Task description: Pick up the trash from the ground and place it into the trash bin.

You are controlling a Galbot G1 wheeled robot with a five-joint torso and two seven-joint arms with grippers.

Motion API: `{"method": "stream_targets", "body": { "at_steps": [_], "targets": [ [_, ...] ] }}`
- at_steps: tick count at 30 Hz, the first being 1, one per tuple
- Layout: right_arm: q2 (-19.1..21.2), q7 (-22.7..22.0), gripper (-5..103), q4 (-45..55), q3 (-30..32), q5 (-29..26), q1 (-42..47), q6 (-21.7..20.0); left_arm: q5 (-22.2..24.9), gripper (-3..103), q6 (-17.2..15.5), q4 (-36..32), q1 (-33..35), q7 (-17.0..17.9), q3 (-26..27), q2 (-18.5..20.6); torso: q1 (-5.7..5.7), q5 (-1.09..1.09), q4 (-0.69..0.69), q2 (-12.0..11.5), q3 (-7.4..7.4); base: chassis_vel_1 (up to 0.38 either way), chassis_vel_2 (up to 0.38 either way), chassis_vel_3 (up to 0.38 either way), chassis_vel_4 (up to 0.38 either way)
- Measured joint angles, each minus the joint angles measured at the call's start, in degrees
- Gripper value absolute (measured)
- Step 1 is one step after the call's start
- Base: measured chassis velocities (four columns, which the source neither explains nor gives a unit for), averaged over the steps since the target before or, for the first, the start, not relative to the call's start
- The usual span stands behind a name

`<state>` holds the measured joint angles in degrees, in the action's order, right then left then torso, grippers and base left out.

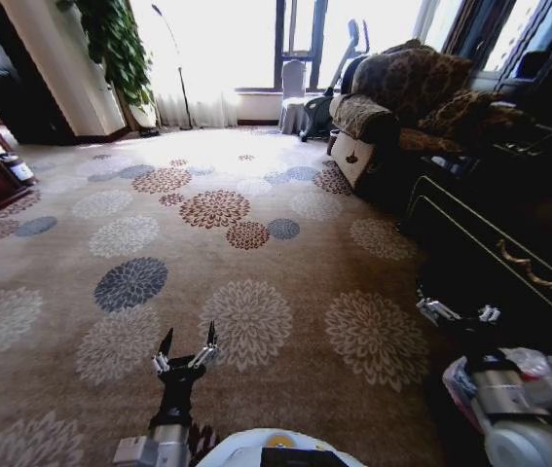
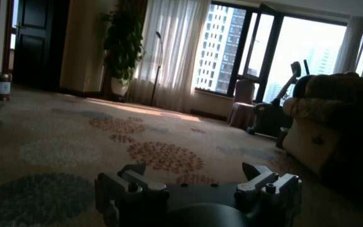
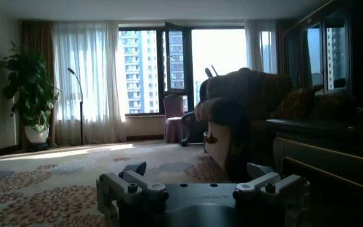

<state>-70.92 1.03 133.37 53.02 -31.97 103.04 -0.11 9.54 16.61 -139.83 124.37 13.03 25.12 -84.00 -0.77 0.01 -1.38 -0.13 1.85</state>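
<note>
Carpet lies under the left gripper [image 1: 187, 347] and right gripper [image 1: 458, 313], both spread wide, empty.

Both hands, left hand [image 1: 186, 350] and right hand [image 1: 459, 313], hang open, empty, above the carpet [image 1: 256, 263].

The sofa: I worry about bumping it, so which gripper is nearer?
Right. The right gripper hangs open by the dark cabinet, on the sofa's side; the left gripper is open over mid-carpet, farther away.
</note>
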Motion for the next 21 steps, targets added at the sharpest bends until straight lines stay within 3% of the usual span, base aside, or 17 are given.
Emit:
{"method": "stream_targets", "body": {
  "at_steps": [11, 21],
  "targets": [
    [-0.7, 0.0, 100, 0.5, -3.6, 2.0, -0.1, 0.5, -0.1, 100, -0.1, -0.6, -1.1, -0.1, -0.1, -1.1, -0.01, -0.01, 0.00, 0.0, 0.00, 0.004, -0.006, -0.006, 0.004],
    [-0.2, 0.0, 100, 0.0, -2.5, 1.3, 0.9, 0.8, -1.8, 100, -2.0, 0.6, -2.5, 0.9, -1.4, -2.8, 0.01, 0.00, 0.00, 0.0, -0.02, 0.145, -0.143, -0.137, 0.144]
  ]
}}
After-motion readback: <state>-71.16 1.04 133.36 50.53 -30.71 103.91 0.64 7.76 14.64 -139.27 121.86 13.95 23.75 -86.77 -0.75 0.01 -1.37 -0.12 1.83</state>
